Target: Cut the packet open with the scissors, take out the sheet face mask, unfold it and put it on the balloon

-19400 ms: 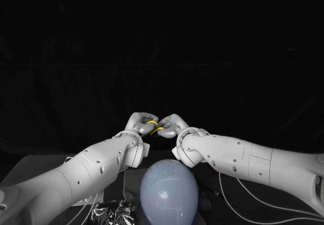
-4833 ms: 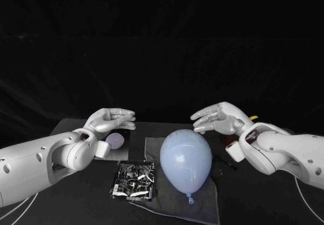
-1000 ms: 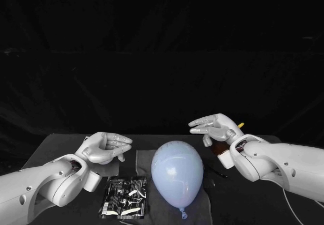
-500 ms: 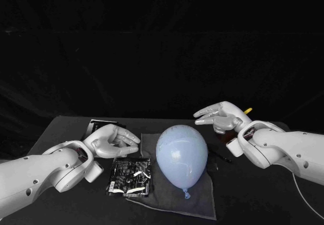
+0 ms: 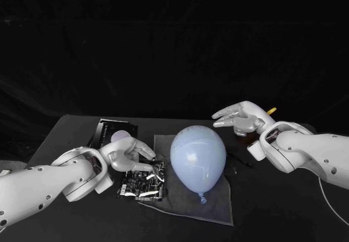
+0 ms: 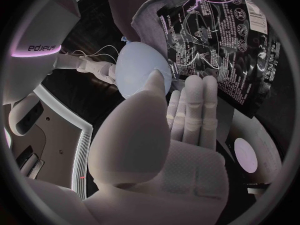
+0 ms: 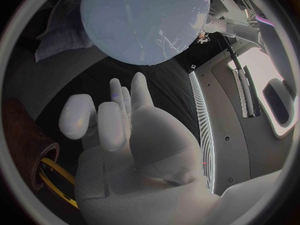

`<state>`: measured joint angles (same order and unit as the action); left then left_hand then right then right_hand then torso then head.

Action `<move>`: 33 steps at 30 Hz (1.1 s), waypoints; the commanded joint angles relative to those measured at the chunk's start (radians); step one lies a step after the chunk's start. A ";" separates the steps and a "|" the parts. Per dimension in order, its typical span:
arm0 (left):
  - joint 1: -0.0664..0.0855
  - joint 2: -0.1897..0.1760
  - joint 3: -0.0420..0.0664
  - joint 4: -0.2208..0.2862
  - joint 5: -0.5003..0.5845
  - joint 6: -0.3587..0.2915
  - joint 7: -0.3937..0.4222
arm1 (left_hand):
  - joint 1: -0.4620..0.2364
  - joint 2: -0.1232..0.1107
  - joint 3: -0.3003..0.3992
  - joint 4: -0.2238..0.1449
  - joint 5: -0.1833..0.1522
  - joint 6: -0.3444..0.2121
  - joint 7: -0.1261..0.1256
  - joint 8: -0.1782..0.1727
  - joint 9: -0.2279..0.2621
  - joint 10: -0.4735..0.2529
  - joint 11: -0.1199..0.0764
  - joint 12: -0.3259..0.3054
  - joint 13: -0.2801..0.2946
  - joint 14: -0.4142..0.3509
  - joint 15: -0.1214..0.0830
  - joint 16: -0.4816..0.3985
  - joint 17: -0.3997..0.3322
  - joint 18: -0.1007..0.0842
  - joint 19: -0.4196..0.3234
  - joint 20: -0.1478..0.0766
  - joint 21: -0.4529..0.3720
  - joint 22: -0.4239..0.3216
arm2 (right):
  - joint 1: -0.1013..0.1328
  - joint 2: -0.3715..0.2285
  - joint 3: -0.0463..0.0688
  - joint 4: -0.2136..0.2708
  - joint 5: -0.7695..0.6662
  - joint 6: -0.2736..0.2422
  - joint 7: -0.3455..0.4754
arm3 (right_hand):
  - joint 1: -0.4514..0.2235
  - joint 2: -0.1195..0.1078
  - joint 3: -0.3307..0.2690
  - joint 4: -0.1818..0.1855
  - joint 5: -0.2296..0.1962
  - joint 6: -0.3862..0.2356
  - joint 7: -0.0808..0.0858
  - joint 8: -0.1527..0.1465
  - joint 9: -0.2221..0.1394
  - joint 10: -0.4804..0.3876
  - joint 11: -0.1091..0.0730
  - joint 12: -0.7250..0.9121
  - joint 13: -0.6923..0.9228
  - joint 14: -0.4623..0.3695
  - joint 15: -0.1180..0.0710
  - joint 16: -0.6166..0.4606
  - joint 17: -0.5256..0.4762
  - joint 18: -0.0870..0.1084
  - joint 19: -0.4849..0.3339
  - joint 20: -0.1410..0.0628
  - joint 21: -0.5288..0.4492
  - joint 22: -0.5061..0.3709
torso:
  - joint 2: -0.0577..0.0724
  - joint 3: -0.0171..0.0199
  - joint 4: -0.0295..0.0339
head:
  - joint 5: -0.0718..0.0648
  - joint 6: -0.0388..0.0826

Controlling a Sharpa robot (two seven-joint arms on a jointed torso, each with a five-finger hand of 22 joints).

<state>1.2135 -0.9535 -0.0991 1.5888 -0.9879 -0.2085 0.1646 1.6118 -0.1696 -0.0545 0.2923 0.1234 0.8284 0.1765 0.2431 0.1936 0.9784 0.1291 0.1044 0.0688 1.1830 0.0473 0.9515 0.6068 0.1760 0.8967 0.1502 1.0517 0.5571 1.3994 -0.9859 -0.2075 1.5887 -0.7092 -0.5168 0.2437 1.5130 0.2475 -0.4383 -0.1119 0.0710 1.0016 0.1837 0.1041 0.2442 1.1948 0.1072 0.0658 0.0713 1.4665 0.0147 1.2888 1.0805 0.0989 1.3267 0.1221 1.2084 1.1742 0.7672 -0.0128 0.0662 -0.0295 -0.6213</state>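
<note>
Reader: Packet [image 5: 141,182], dark and glossy, flat on the black table [image 5: 291,212], just beside the balloon [image 5: 197,157] on the robot's left and at the edge of the grey cloth [image 5: 215,209] under the balloon. Which step do we read here?

Legend: We judge it to be the first one, taking hold of the packet so that it can be cut. We see no opening in the foil, and no mask is out.

Reader: How should we do that well?

Legend: We would lower the left hand [image 5: 129,154] onto the packet's far end and pinch close to one short edge. We would then lift it so that a sealed margin stands free of the fingers. That margin must stay bare for the blades, and the cut should run shallow, since the mask is folded inside. The lift should also lean away from the balloon, which we expect to roll at a light nudge.

Reader: And the hands?

Legend: The left hand is empty. Its fingers [image 6: 194,100] are stretched out, slightly apart, over the packet's far end; we cannot tell whether the tips touch the foil. The right hand [image 5: 242,117] also holds nothing. Its fingers are loosely spread in the air beyond the balloon, near a yellow handle [image 5: 272,109] that we take for the scissors.
</note>
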 commanded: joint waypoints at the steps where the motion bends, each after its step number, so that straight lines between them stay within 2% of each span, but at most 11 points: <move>1: -0.002 0.010 0.001 -0.007 -0.098 -0.015 -0.047 | 0.001 0.003 -0.037 0.002 -0.024 -0.022 -0.006 -0.007 -0.001 -0.036 -0.002 0.006 -0.002 0.002 0.003 0.009 -0.011 0.009 -0.008 -0.002 0.007 0.003 | 0.000 0.003 0.001 0.002 -0.029 0.002 -0.010 | -0.010 -0.003 -0.025 -0.007 -0.005 -0.008 -0.001 -0.001 -0.001 -0.012 0.001 -0.003 -0.001 0.019 0.008 0.005 0.002 -0.004 -0.005 0.001 0.005 0.002 | 0.001 0.0001 -0.0010 | 0.012 -0.009; 7: -0.003 0.022 0.001 -0.015 -0.115 -0.028 -0.061 | 0.002 -0.004 -0.055 0.004 -0.051 -0.046 -0.019 -0.013 -0.002 -0.072 -0.005 0.016 -0.002 0.002 -0.007 0.017 -0.024 0.009 -0.011 -0.007 0.012 0.005 | 0.000 0.004 0.001 0.002 -0.030 0.004 -0.011 | -0.011 -0.001 -0.025 -0.007 -0.006 -0.008 0.000 -0.001 0.000 -0.015 0.002 -0.003 0.000 0.021 0.009 0.013 0.013 -0.006 0.000 0.002 0.015 0.012 | 0.000 0.0000 0.0003 | 0.015 -0.017; 10: -0.004 0.029 0.001 -0.021 -0.118 -0.028 -0.068 | 0.002 -0.006 -0.058 0.004 -0.060 -0.053 -0.016 -0.015 -0.004 -0.080 -0.007 0.020 -0.002 0.001 -0.010 0.018 -0.028 0.009 -0.012 -0.010 0.013 0.005 | 0.000 0.005 0.001 0.002 -0.030 0.006 -0.011 | -0.012 0.003 -0.024 -0.009 -0.006 -0.006 -0.001 0.002 0.001 -0.015 0.001 -0.001 0.001 0.026 0.009 0.029 0.034 -0.011 0.014 0.004 0.037 0.036 | 0.000 0.0000 0.0006 | 0.015 -0.017; 14: -0.004 0.034 0.001 -0.027 -0.129 -0.019 -0.085 | 0.002 -0.006 -0.058 0.004 -0.062 -0.054 -0.014 -0.015 -0.004 -0.083 -0.007 0.021 -0.002 0.002 -0.011 0.020 -0.029 0.009 -0.012 -0.010 0.013 0.005 | 0.000 0.006 0.001 0.002 -0.030 0.008 -0.012 | -0.012 0.003 -0.025 -0.011 -0.006 -0.006 -0.001 0.003 0.001 -0.016 0.001 0.000 0.001 0.028 0.010 0.035 0.041 -0.012 0.018 0.004 0.044 0.044 | 0.000 0.0003 -0.0006 | 0.019 -0.018; 27: -0.005 0.053 0.001 -0.035 -0.186 0.038 -0.175 | 0.006 -0.002 -0.056 0.004 -0.066 -0.046 -0.010 -0.007 -0.001 -0.090 -0.007 0.034 0.000 0.012 -0.012 0.034 -0.032 0.008 -0.002 -0.014 0.022 0.014 | 0.000 0.005 0.001 0.004 -0.030 0.011 -0.014 | -0.016 0.004 -0.026 -0.013 -0.009 -0.007 -0.001 0.003 0.001 -0.017 0.002 0.001 0.003 0.030 0.010 0.047 0.052 -0.014 0.022 0.006 0.054 0.054 | 0.000 0.0007 -0.0011 | 0.016 -0.016; 33: -0.005 0.060 0.001 -0.039 -0.192 0.051 -0.183 | 0.010 -0.001 -0.055 0.004 -0.066 -0.050 -0.022 -0.006 -0.002 -0.105 -0.006 0.037 -0.001 0.012 -0.015 0.038 -0.037 0.008 -0.002 -0.015 0.023 0.012 | 0.000 0.004 0.001 0.005 -0.030 0.014 -0.016 | -0.018 0.004 -0.025 -0.014 -0.011 -0.007 -0.001 0.004 0.001 -0.017 0.002 0.001 0.003 0.032 0.011 0.052 0.060 -0.015 0.027 0.006 0.062 0.063 | 0.000 0.0000 -0.0011 | 0.015 -0.015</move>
<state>1.2084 -0.8964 -0.0991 1.5485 -1.1570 -0.1884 0.0070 1.6118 -0.1697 -0.1060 0.2952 0.0614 0.7765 0.1609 0.2316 0.1911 0.8802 0.1236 0.1358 0.0681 1.1939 0.0359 0.9864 0.5713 0.1693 0.8917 0.1374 1.0708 0.5701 1.3994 -0.9815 -0.2075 1.5918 -0.7265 -0.5153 0.2278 1.5021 0.2504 -0.4354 -0.1201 0.0657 0.9993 0.1823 0.1040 0.2447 1.1843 0.1111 0.0658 0.0731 1.4629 0.0180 1.3363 1.1388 0.0988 1.3487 0.1287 1.2682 1.2361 0.7670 -0.0122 0.0651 -0.0142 -0.6360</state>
